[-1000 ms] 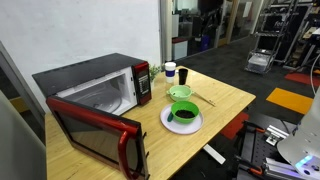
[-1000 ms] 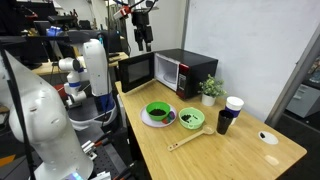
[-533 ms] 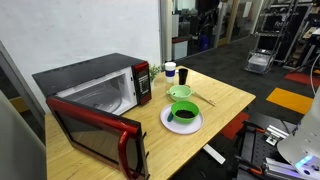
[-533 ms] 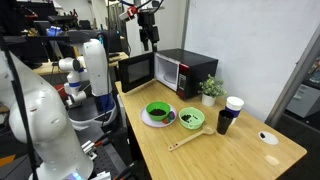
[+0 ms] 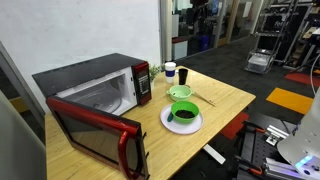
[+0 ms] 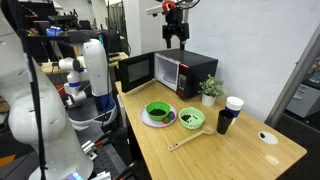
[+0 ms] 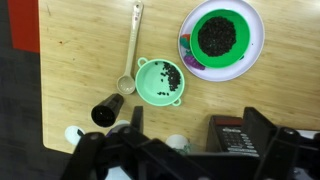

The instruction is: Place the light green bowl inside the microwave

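1. Wrist view looks straight down from high up. The gripper (image 7: 198, 128) is at the bottom of the picture. Its jaws are wide apart and it holds nothing.
2. In an exterior view the gripper (image 6: 176, 35) hangs in the air above the microwave (image 6: 182, 72). It is well apart from everything on the table (image 6: 250, 150). It is likely up there because it has not gone down for the bowl yet.
3. The light green bowl (image 7: 160, 82) sits on the table, not in the microwave. It is just beside the white plate (image 7: 252, 55) and near the round end of the wooden spoon (image 7: 131, 50).
4. The light green bowl has small dark bits in it. So it should probably be kept flat when it is lifted, or the bits could spill.
5. The microwave door (image 5: 95, 135) is swung all the way open. That leaves the white inside free, so the bowl can go in.
6. The dark green bowl (image 7: 220, 35) sits on the white plate. It is not the bowl for this job.
7. Counting the things:
   - one microwave
   - two green bowls, one light and one dark
   - one white plate
   - one wooden spoon
   - two cups, a white cup (image 6: 233, 104) and a black cup (image 6: 223, 122)
   - one small plant (image 6: 210, 88) in a pot, beside the microwave
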### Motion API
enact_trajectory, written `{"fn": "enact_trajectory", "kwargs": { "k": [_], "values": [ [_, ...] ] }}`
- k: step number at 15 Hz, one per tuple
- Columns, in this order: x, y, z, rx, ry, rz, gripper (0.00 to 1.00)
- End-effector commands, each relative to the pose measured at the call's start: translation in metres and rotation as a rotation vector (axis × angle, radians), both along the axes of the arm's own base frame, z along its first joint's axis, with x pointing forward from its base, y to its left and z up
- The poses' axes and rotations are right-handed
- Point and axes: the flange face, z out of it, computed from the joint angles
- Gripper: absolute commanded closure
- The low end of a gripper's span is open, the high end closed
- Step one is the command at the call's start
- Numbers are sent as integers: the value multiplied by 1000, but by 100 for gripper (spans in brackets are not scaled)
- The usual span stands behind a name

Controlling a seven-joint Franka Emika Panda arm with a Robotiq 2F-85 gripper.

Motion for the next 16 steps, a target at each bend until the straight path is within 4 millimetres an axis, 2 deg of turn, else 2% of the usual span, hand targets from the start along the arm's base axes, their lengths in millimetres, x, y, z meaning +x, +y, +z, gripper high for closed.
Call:
{"fn": "enact_trajectory", "kwargs": {
  "k": [1, 5, 8, 12, 14, 16],
  "values": [
    [58, -41, -19, 16, 48, 10, 0],
    [110, -75, -72, 44, 70, -21, 0],
    [135, -90, -117, 73, 88, -47, 0],
    [146, -101, -162, 74, 105, -61, 0],
    [143, -97, -171, 89, 100, -95, 0],
    [145, -96, -172, 65, 122, -84, 0]
  ]
}}
